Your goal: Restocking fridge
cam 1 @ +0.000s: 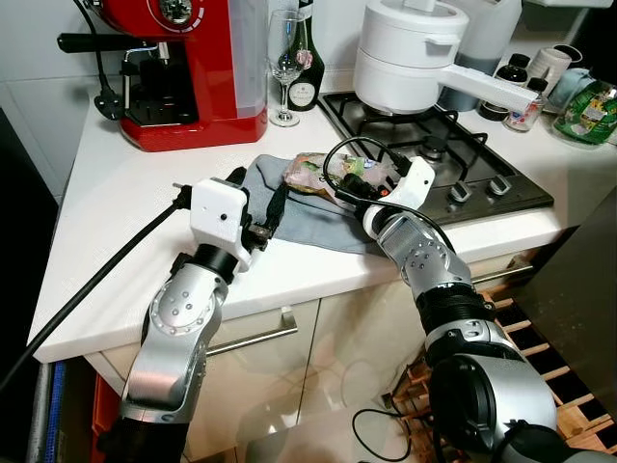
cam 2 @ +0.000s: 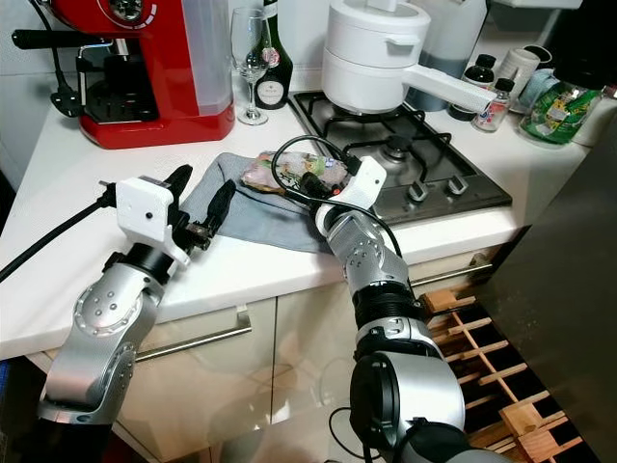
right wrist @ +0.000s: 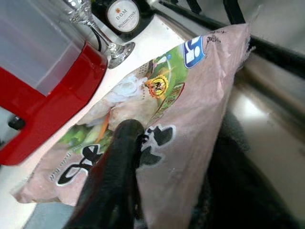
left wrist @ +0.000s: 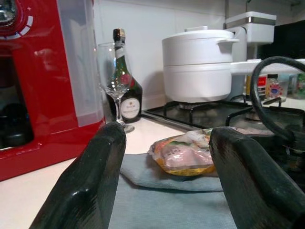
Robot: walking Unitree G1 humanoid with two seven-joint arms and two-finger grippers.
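Note:
A pink and green food packet (cam 1: 310,172) lies on a grey cloth (cam 1: 308,230) on the white counter, beside the gas hob (cam 1: 453,164). My right gripper (cam 1: 355,183) is at the packet's hob-side end. In the right wrist view one black finger (right wrist: 121,157) presses on top of the packet (right wrist: 186,90) and the other lies under it, so the gripper is shut on it. My left gripper (cam 1: 258,198) hovers open over the cloth's left edge. Its two fingers (left wrist: 90,176) frame the packet (left wrist: 183,153) a short way ahead.
A red coffee machine (cam 1: 193,68), a wine glass (cam 1: 285,63) and a dark bottle (cam 1: 308,58) stand behind the cloth. A white pot (cam 1: 415,53) sits on the hob with its handle pointing right. Jars crowd the back right. A wooden rack (cam 1: 549,376) stands on the floor at right.

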